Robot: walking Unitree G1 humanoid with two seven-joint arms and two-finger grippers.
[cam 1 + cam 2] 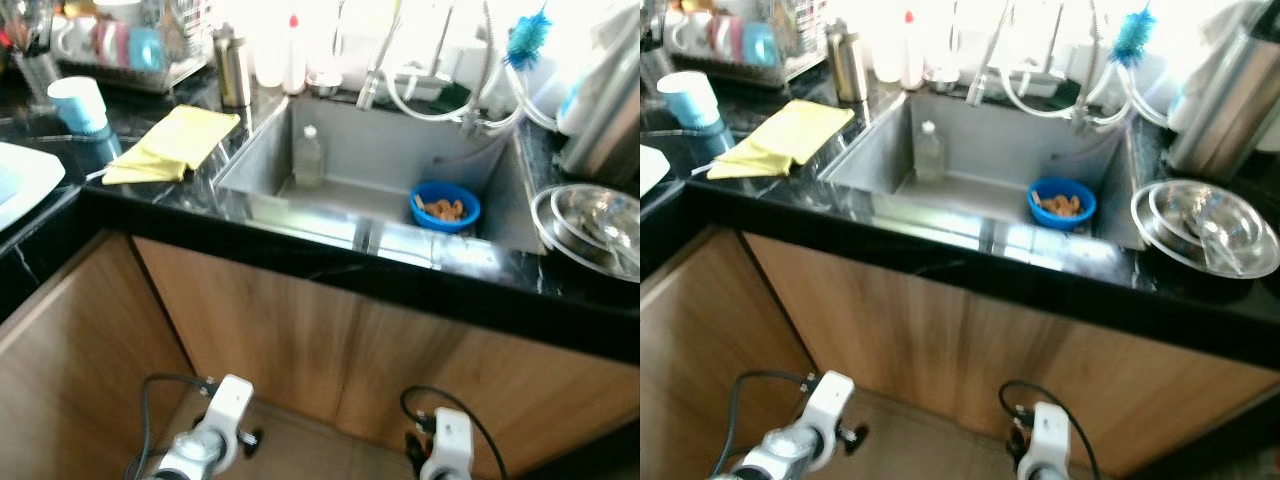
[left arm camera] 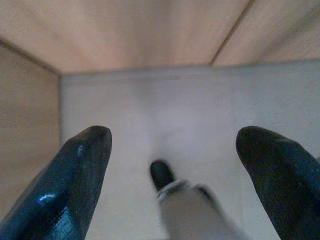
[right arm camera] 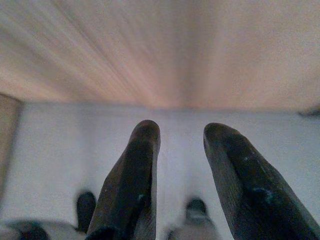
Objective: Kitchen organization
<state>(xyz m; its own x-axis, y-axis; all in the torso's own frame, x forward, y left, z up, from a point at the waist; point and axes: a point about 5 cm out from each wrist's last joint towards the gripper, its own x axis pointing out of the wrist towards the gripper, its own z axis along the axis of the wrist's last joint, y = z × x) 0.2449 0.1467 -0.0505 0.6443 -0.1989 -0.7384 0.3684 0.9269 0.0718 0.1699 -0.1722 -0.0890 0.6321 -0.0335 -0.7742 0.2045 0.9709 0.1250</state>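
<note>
both arms move by the cabinet doors [image 1: 300, 330]: left gripper [image 2: 172, 165] fingers wide apart, right gripper [image 3: 181, 165] slightly parted (holding nothing). blue bowl [image 1: 445, 207] sits in sink [image 1: 350, 150], well above and ahead.

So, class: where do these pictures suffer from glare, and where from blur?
Left eye view: daylight behind the faucet blows out the top edge, and glare streaks the sink front rim. Right eye view: the same glare. Left wrist view: the shoe and trouser leg look soft. Right wrist view: the wood cabinet is streaked by blur.
</note>
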